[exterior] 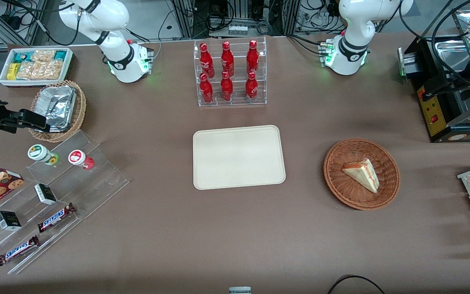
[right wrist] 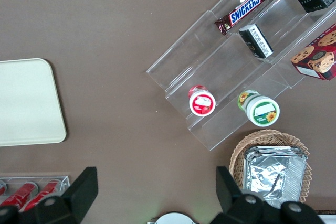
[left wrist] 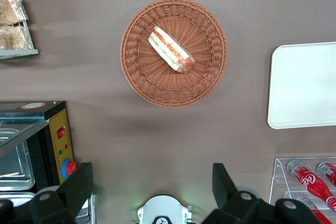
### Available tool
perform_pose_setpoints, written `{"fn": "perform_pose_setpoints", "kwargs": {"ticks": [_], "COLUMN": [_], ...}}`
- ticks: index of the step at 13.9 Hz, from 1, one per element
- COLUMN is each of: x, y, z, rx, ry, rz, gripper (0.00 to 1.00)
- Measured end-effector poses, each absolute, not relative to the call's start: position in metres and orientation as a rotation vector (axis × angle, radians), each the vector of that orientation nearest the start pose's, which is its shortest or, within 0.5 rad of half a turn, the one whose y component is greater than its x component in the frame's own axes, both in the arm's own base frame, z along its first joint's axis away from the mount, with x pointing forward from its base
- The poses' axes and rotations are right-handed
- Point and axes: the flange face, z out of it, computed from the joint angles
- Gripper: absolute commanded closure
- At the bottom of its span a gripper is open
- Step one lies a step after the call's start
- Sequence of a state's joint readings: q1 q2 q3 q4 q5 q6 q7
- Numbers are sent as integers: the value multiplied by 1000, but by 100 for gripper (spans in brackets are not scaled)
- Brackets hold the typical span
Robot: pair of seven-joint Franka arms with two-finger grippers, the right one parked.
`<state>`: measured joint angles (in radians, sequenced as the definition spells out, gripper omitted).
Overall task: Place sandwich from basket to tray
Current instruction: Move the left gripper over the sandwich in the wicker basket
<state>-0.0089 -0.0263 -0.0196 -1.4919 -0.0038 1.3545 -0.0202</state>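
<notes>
Pale sandwich (left wrist: 171, 50) in basket (left wrist: 137, 77), gripper (left wrist: 152, 184) high above (fingers spread)

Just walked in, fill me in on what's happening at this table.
Nothing has been picked up yet. The sandwich lies in the round brown basket, and the cream tray beside it, toward the parked arm's end, has nothing on it. The working arm's end effector is open, holding nothing, high above the table between the basket and the arm's base.
</notes>
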Motion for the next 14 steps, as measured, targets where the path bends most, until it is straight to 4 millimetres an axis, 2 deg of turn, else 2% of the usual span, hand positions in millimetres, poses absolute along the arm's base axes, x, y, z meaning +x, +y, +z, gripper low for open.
{"fn": "perform_pose_setpoints", "kwargs": {"ticks": [3, 5, 6, 10, 14], "x": [524, 532, 539, 568, 577], "y": [-23, -22, -22, -24, -26], "z": [658, 649, 634, 543, 465], "rx": [-3137, -3136, -3135, -3134, -3111], "ry": [36, 32, 32, -63, -375], "rz": [157, 127, 125, 107, 75], "gripper": [0, 0, 0, 0, 0]}}
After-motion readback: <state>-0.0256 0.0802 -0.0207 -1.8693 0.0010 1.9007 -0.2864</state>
